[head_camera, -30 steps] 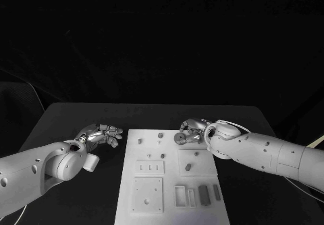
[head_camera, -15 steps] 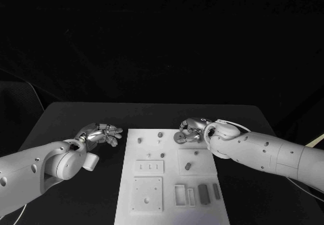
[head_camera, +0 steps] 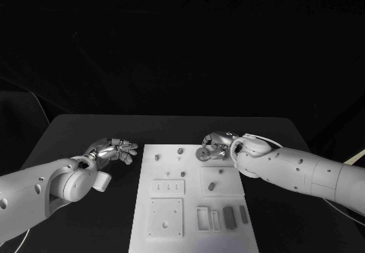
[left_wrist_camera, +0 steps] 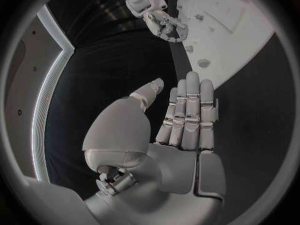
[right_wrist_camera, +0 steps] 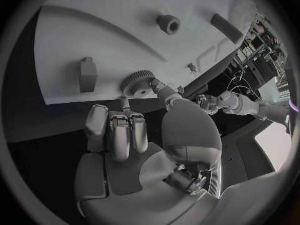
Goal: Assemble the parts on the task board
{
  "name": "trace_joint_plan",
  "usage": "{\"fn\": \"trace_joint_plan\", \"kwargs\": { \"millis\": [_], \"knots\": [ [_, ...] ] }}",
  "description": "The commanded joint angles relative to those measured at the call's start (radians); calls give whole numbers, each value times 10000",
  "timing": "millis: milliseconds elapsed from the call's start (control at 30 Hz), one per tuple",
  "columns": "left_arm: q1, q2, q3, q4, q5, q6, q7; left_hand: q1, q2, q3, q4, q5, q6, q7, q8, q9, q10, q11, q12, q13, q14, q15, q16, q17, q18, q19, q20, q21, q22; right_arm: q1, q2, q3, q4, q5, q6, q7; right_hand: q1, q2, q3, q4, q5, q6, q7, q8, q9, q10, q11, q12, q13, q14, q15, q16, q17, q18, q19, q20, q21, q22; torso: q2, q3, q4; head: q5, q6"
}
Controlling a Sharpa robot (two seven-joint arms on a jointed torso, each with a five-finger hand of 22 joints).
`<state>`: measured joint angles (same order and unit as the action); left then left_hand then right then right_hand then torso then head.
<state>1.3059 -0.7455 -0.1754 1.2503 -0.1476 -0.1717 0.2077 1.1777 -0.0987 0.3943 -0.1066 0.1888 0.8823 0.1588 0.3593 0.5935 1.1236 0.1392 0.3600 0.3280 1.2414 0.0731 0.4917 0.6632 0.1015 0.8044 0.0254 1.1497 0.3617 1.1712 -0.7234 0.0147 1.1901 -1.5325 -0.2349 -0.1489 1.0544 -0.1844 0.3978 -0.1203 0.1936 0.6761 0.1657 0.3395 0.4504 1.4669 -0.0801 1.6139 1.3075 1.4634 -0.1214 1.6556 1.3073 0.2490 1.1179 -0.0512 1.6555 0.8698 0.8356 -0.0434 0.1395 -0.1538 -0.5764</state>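
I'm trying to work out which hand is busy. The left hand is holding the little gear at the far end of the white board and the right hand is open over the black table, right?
Not quite: the hands are swapped. In the right wrist view the right hand has its fingers on the gear at the far end of the task board. The left wrist view shows the left hand open, holding nothing, over the black table.

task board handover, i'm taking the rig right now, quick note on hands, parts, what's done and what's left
Left hand: open, fingers straight, over the black table left of the task board, holding nothing.
Right hand: at the board's far right corner, fingertips on a toothed gear there.
Other parts lie scattered on the board, such as the dark bar near its front.
Done: cannot tell. Left: place the gear, then the remaining parts.
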Motion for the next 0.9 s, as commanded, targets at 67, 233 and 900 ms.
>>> {"fn": "trace_joint_plan", "kwargs": {
  "millis": [67, 233, 900],
  "knots": [
    [4, 5, 5, 9, 39, 148, 61, 20, 24, -64, -10, -9, -70, -4, -52, -15, -38, -8, -65, -12, -17, 35, -56, 11, 123, 58, 32, -57, -17, -100, -78, -66, -73, -207, 541, -187, 98, -47, -25, -48, -24, 5, 74, -47, -10, 697, -64, -28, 232, 3462, 34, 1950, 4776, 128, -54, -56, 1238, 11, 1, 5, -1, -4, -15],
    [4, 6, 5, 9, 39, 152, 61, 22, 25, -63, -11, -9, -70, -4, -53, -15, -39, -8, -66, -12, -17, 35, -57, 13, 123, 58, 32, -57, -18, -103, -110, -66, -15, -211, 490, -178, 122, -63, -32, -55, -24, -30, 77, -69, -19, 669, -62, -48, 198, 3475, 35, 1956, 4796, 128, -63, -55, 1234, 13, -1, 5, -7, -13, -13],
    [2, 7, 5, 14, 39, 148, 57, 32, 30, -60, -16, -8, -69, -4, -56, -16, -41, -8, -70, -12, -19, 35, -61, 17, 124, 57, 31, -60, -20, -123, -144, -66, 122, -288, 320, -106, 897, 572, 85, -57, 349, 854, 18, 258, 131, 690, -29, 21, 318, 3457, 54, 1962, 4791, 128, -175, -15, 1224, 95, 5, 6, -11, -54, -61]
  ]
}}
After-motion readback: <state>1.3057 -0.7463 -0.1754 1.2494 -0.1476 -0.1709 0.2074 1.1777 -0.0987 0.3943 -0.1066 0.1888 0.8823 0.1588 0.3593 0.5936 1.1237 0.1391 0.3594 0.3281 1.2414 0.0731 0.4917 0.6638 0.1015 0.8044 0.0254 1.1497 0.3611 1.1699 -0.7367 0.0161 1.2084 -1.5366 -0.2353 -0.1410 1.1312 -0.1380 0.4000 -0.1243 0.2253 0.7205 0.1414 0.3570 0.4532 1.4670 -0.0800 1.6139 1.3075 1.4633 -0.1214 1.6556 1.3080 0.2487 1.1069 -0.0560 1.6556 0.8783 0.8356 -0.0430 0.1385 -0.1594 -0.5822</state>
